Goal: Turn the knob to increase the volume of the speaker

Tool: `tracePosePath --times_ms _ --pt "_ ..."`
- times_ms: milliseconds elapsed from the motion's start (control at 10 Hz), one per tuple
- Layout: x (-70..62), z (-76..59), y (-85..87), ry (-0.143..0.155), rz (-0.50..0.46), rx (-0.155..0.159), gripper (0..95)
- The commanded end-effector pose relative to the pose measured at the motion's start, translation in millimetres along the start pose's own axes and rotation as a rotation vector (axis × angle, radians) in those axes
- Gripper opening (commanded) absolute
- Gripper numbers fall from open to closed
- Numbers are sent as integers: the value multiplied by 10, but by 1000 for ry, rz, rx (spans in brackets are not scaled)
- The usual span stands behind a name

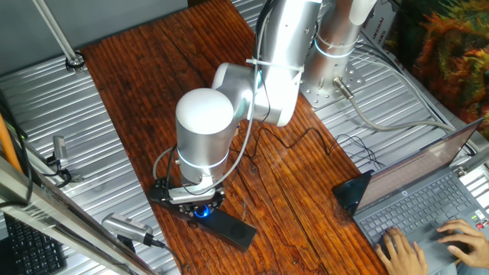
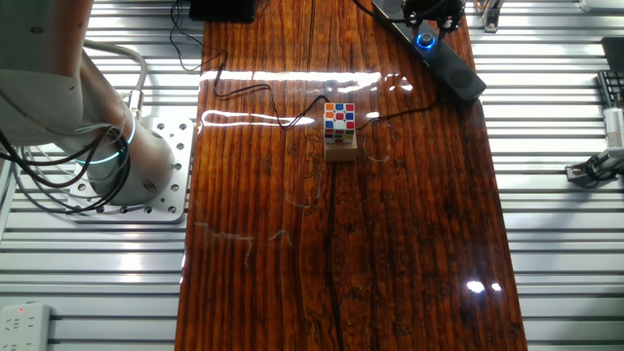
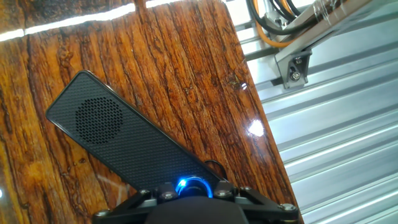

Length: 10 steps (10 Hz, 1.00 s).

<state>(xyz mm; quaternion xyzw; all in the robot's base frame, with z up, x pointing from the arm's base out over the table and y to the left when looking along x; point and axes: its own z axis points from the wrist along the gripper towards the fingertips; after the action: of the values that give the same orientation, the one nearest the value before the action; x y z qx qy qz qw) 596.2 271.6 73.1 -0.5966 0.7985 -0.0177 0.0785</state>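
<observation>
The jaws (image 3: 194,200) fill the bottom edge of the hand view, set down on the knob (image 3: 191,185), whose blue ring glows between them; whether they are actually closed on it I cannot tell. The speaker (image 3: 124,144) runs diagonally across the wooden counter (image 3: 155,68), close to its edge. In the other fixed view a Rubik's cube (image 2: 339,119) stands mid-counter, well apart from the speaker

Glossy wood table (image 3: 155,56), mesh-faced speaker (image 3: 124,140)
</observation>
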Motion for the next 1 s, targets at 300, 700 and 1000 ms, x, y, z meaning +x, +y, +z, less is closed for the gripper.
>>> tracePosePath --times_ms 300,700,1000 --pt "9 -1 7 -1 4 1 380" --pt "13 22 9 -3 7 0 380" --pt "14 24 12 -2 16 0 380"
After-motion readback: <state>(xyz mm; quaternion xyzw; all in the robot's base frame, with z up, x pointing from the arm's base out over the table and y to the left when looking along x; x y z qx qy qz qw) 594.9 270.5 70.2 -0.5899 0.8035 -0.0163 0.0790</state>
